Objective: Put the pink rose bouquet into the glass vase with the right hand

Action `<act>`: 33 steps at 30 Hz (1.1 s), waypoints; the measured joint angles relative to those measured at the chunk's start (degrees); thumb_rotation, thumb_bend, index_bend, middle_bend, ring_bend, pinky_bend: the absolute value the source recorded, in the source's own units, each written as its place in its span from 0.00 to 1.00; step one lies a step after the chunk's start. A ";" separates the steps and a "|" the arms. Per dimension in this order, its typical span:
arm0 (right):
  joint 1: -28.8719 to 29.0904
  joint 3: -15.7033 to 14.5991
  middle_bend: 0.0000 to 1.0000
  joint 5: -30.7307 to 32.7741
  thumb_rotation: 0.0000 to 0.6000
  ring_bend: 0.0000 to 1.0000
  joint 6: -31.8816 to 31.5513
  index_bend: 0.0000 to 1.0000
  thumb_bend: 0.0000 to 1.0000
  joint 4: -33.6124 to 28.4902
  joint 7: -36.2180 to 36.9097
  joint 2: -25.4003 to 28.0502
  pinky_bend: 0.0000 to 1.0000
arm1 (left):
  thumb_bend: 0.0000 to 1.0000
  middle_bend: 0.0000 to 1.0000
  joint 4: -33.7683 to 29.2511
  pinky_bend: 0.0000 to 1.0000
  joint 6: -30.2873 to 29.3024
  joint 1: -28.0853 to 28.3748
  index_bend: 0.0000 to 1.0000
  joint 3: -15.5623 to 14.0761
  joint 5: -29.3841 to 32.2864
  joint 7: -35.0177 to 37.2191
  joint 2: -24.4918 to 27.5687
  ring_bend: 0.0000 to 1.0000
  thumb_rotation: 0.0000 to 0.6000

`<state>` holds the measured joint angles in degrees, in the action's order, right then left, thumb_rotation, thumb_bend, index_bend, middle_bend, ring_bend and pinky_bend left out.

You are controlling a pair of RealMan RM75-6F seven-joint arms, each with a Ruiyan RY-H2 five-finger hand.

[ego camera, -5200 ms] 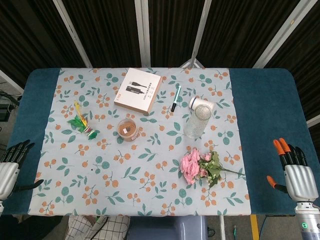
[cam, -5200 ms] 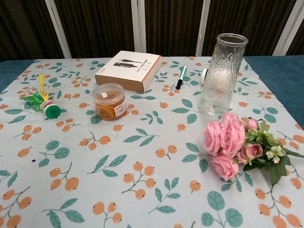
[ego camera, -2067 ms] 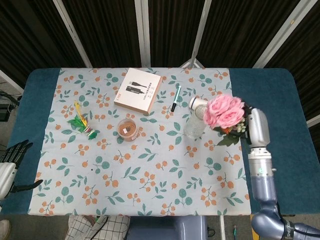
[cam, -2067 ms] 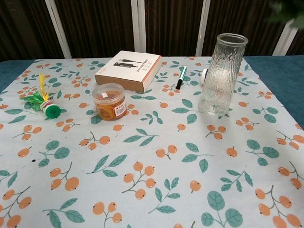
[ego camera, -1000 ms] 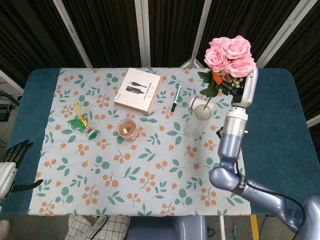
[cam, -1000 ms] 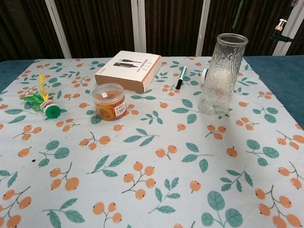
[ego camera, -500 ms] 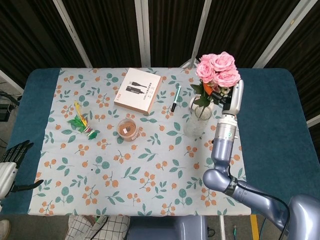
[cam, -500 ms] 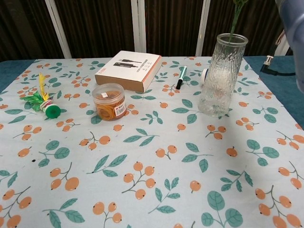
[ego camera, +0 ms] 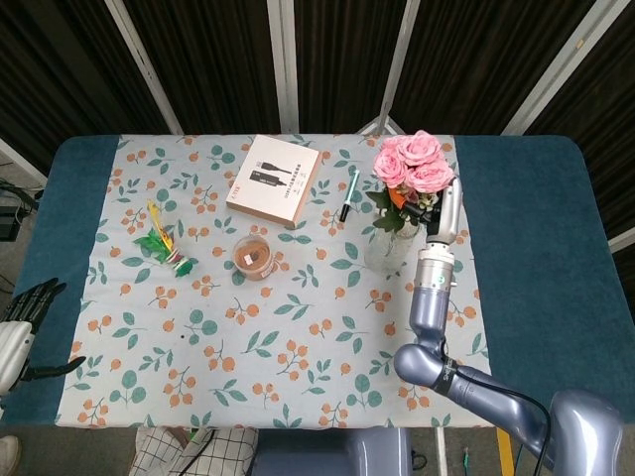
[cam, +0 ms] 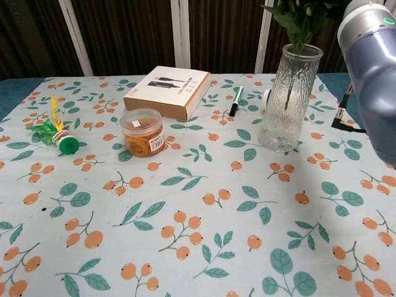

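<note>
The pink rose bouquet (ego camera: 412,161) stands upright over the glass vase (ego camera: 387,248), held by my right hand (ego camera: 433,205) just under the blooms. In the chest view its green stems (cam: 290,74) reach down inside the ribbed vase (cam: 288,99), and its leaves (cam: 298,15) spread above the rim. The blooms are cut off by the top edge there. My right forearm (cam: 373,68) fills the right side of that view. My left hand (ego camera: 20,332) rests at the table's near left edge, fingers apart and holding nothing.
A white-topped box (ego camera: 275,178) and a pen (ego camera: 348,193) lie to the left of the vase, towards the back. A jar of rubber bands (ego camera: 254,256) stands mid-table. A green and yellow toy (ego camera: 164,243) lies at the left. A small white object (cam: 266,96) sits behind the vase.
My right hand has come down and leftward with the bouquet. The stems, just above the rim half a second ago, now sit inside the vase. The left hand has not moved.
</note>
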<state>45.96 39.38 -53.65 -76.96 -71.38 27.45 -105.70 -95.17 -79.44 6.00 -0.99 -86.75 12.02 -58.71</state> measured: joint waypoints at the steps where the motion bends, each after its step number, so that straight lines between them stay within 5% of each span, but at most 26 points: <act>1: -0.05 -0.03 0.52 -0.12 1.00 0.46 0.10 0.34 0.27 0.28 0.16 -0.24 0.42 | 0.00 0.00 0.01 0.00 0.00 0.00 0.00 0.01 0.02 0.01 0.00 0.00 1.00; 7: -0.69 -0.71 0.47 -1.17 1.00 0.40 -0.04 0.24 0.27 0.56 0.00 -0.65 0.35 | 0.00 0.00 -0.04 0.00 -0.03 -0.04 0.00 0.00 0.05 0.00 0.03 0.00 1.00; 14: -2.60 -2.12 0.28 -2.71 1.00 0.20 -0.89 0.00 0.27 -2.20 -0.70 -0.12 0.11 | 0.00 0.00 -0.09 0.00 -0.09 -0.08 0.00 -0.09 -0.09 -0.03 0.11 0.00 1.00; 18: -3.87 -2.97 0.12 -3.37 1.00 0.06 -1.10 0.00 0.27 -5.39 -2.07 0.99 0.01 | 0.00 0.00 -0.18 0.00 -0.21 -0.14 0.00 -0.11 -0.15 -0.04 0.12 0.00 1.00; 23: -5.66 -3.71 0.02 -2.98 1.00 0.00 -0.48 0.00 0.27 -9.84 -4.77 3.10 0.00 | 0.00 0.00 -0.23 0.00 -0.47 -0.23 0.00 -0.15 -0.34 -0.15 0.10 0.00 1.00; 33: -10.22 -5.53 0.00 -2.91 1.00 0.00 -0.78 0.00 0.27 -17.73 -8.13 7.59 0.00 | 0.00 0.00 -0.28 0.00 -0.85 -0.40 0.00 -0.23 -0.64 -0.40 0.03 0.00 1.00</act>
<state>35.74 33.85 -56.56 -77.74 -89.11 19.32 -98.10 -95.45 -80.29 5.60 -1.21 -87.39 11.62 -58.68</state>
